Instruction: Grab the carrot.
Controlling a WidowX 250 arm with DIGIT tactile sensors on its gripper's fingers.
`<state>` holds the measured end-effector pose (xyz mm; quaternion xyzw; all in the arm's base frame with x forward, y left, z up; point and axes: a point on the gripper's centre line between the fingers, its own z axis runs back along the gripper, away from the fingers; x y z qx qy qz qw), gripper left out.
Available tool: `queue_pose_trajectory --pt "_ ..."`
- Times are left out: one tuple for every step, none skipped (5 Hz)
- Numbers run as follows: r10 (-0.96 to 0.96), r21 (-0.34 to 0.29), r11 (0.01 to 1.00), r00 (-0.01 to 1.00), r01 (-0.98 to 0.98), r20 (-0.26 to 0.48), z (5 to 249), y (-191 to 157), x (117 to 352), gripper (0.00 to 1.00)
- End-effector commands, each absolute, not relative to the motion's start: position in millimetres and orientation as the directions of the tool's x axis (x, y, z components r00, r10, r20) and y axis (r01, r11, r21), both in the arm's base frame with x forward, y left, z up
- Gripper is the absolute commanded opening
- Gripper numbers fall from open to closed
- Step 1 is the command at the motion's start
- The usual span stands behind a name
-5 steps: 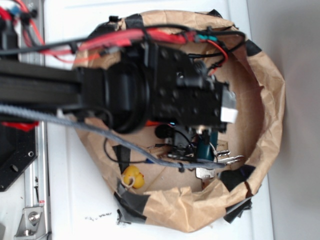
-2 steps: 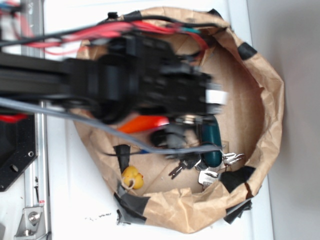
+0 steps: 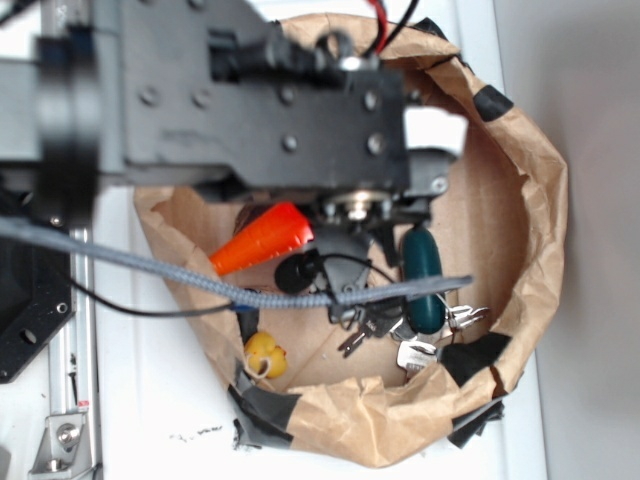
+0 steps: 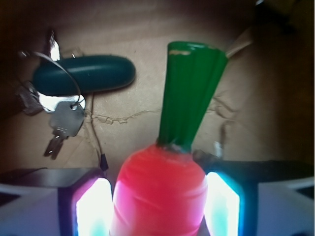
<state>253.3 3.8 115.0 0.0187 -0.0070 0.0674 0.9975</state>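
While my gripper [image 4: 157, 201] rises from the floor of the paper bag [image 3: 540, 190], the carrot [image 4: 162, 189] lies squarely between my two fingers [image 4: 91, 206], its thick orange end in the gap and its green stem [image 4: 189, 93] running straight away from me toward the far wall of the bag. In the wrist view the orange body fills nearly the whole gap, with each pad touching it, so I judge the grasp as closed, the carrot held and rising with my gripper. My fingers are parted only by the carrot's own width.

From the outside view the carrot [image 3: 262, 240] points its narrow orange tip out to the left from under my wrist, so its long axis runs along my reach, left to right. My arm [image 3: 230, 95] comes in from the left and hangs over the bag, tool pointing down.

To the left in the wrist view lie a dark green key fob [image 4: 83, 73] and keys [image 4: 61, 125], apart from the carrot. A yellow duck [image 3: 266, 355] sits by the bag's near rim, well clear.
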Motion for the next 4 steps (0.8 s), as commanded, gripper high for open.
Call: queue_pose_trajectory --pt "0.172 0.023 0.984 0.972 -0.178 0.162 179.1 21.2 269.7 0.0" --pt "0.158 0.046 0.985 0.973 -0.168 0.166 175.2 21.9 272.0 0.0" --pt "0.163 0.05 0.984 0.975 -0.173 0.15 168.2 20.1 272.3 0.0" --pt "0.169 0.055 0.982 0.976 -0.178 0.14 166.0 17.5 273.5 0.0"
